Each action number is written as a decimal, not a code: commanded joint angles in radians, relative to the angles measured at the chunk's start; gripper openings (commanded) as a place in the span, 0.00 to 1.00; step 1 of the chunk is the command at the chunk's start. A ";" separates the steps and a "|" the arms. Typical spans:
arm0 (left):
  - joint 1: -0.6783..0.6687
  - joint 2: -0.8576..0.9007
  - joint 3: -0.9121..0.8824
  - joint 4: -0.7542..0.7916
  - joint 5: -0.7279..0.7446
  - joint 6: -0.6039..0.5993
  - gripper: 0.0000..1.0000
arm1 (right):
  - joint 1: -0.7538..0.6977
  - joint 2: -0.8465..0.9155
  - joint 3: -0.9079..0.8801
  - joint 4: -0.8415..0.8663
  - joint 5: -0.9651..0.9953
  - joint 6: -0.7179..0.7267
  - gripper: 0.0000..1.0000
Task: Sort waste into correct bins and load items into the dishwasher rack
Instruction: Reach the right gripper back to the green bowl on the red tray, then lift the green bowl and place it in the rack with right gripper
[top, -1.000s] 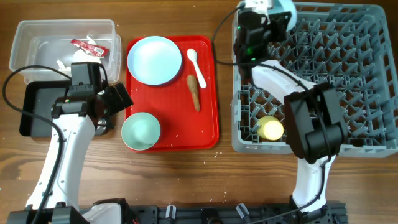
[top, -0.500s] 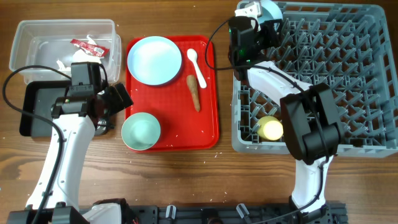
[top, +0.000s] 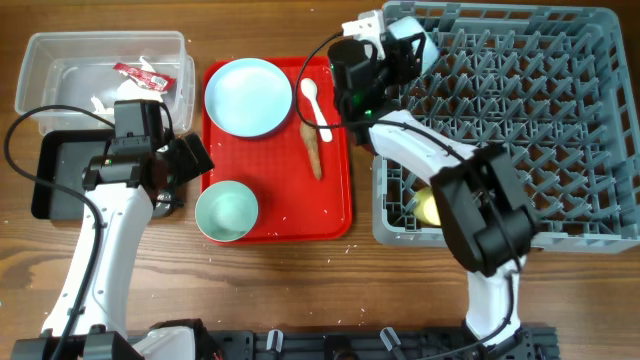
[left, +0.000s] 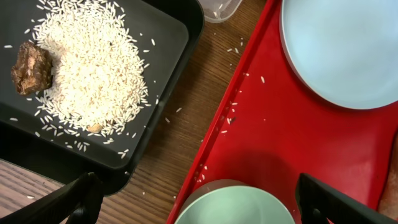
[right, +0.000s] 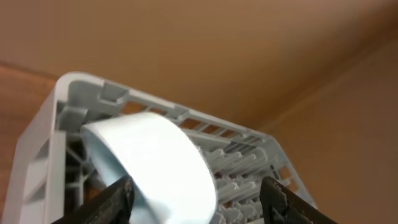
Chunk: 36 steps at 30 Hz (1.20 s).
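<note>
White plastic spoon (top: 317, 108) lies on the red serving tray (top: 335, 200), long axis along its right edge — just left of the right gripper (right: 199, 198), jaws part open around the white bowl at the grey pegged crate's (top: 560, 150) corner; the left gripper (left: 199, 202), agape, hangs farther off.

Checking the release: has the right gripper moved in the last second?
Yes. The right gripper has drawn left, off the dishwasher rack's corner toward the red tray.
</note>
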 joint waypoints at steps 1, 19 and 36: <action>-0.001 0.005 0.012 0.002 -0.010 -0.002 1.00 | -0.012 -0.201 0.003 -0.192 -0.196 0.270 0.63; -0.001 0.006 0.012 0.002 -0.010 -0.002 1.00 | 0.325 -0.151 -0.085 -0.653 -1.449 1.068 0.53; -0.001 0.006 0.012 0.002 -0.010 -0.002 1.00 | 0.180 -0.328 -0.082 -0.853 -1.205 1.025 0.04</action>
